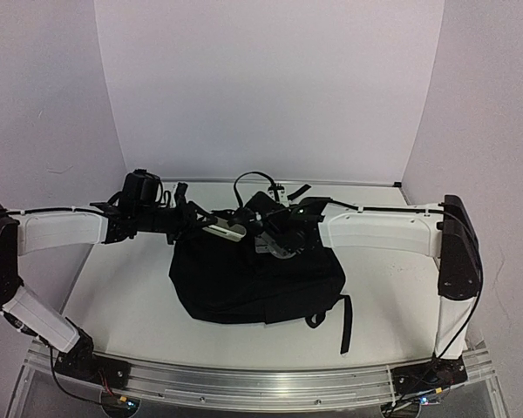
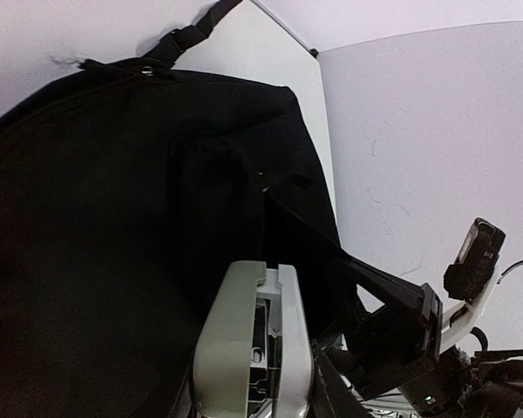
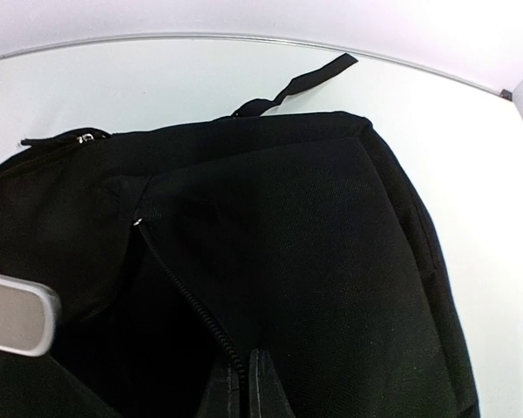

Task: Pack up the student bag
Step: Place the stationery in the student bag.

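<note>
Top external shows one student bag [image 1: 253, 283], right gripper [image 3: 247, 361] closed, left gripper [image 2: 266, 272] unclear.

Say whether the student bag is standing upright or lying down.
Lying down: in the top view the student bag spreads flat on the table, one strap trailing toward the near edge.

left arm [image 1: 61, 228] and right arm [image 1: 375, 231] reach inward, wrists near together; right fingers [image 3: 266, 396] are pressed together.
</note>
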Robot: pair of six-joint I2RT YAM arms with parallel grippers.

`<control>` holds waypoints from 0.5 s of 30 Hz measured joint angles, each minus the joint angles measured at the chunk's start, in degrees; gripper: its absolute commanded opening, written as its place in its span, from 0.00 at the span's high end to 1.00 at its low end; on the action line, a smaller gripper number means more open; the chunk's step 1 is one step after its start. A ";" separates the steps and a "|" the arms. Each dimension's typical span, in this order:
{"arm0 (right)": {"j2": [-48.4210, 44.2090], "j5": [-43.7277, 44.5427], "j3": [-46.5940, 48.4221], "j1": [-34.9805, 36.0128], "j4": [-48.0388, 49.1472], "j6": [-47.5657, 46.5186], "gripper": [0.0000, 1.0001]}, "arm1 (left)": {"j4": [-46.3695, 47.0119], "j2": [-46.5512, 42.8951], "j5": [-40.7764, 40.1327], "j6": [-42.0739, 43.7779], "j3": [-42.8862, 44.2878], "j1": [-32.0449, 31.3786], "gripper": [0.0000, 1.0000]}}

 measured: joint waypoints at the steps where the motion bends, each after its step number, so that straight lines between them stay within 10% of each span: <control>1: 0.00 -0.25 -0.02 -0.04 0.11 0.51 1.00 | 1.05 0.85 0.00 -0.63 0.40 -0.67 1.00; 15: 0.00 -3.20 -0.02 -0.30 1.92 2.61 1.00 | 8.05 9.39 -7.41 -4.02 2.96 -8.53 1.00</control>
